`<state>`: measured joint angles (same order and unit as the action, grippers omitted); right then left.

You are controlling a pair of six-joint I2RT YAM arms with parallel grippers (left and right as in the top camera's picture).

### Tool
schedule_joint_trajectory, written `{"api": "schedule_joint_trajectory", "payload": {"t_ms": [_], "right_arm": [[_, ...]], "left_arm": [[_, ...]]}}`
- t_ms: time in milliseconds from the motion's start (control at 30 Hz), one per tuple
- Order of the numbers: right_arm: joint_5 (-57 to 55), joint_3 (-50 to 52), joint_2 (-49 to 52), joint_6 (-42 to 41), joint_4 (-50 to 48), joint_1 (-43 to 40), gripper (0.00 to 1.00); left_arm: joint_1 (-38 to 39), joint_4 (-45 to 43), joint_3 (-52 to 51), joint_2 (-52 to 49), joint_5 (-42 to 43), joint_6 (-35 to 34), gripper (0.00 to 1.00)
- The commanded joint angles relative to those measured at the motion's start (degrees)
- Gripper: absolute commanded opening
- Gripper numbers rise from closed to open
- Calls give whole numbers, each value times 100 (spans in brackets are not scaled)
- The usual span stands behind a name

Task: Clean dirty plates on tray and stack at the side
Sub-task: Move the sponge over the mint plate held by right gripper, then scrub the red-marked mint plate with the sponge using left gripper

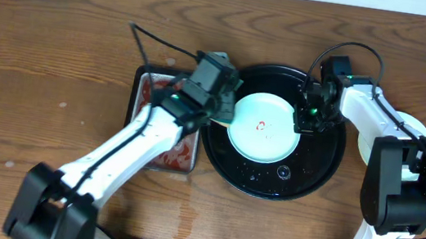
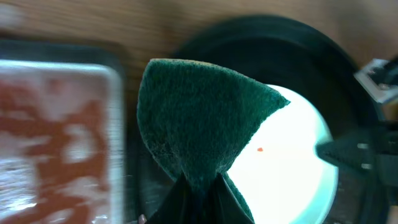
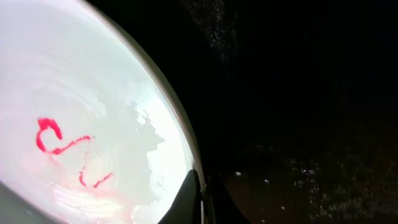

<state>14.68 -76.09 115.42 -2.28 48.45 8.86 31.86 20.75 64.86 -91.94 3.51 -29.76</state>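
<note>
One pale blue-white plate (image 1: pixel 261 127) lies on the round black tray (image 1: pixel 319 162), with a red smear (image 1: pixel 261 127) at its centre. My left gripper (image 1: pixel 227 109) is shut on a dark green scouring pad (image 2: pixel 199 118) held over the plate's left edge (image 2: pixel 292 168). My right gripper (image 1: pixel 305 119) is shut on the plate's right rim (image 3: pixel 186 149). The right wrist view shows its fingers (image 3: pixel 202 183) astride that rim, and the smear (image 3: pixel 56 143). Another pale plate (image 1: pixel 415 126) lies right of the tray, mostly hidden under my right arm.
A rectangular black pan (image 1: pixel 163 134) of reddish liquid stands against the tray's left side and shows in the left wrist view (image 2: pixel 56 124). Water drops dot the tray (image 3: pixel 298 93). A cable (image 1: pixel 153 41) runs behind the left arm. The table is brown wood.
</note>
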Motion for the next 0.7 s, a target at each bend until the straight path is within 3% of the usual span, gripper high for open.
{"api": "schedule_joint_trajectory", "payload": {"t_ms": [0, 533, 667], "right_arm": [[-96, 94, 4, 109, 50, 190, 1], [-94, 94, 4, 107, 59, 201, 1], [-94, 94, 4, 109, 59, 201, 1]], "left_arm": [[256, -267, 162, -328, 348, -496, 7], [1123, -1904, 162, -1663, 354, -2013, 7], [1137, -2006, 162, -1864, 354, -2055, 7]]}}
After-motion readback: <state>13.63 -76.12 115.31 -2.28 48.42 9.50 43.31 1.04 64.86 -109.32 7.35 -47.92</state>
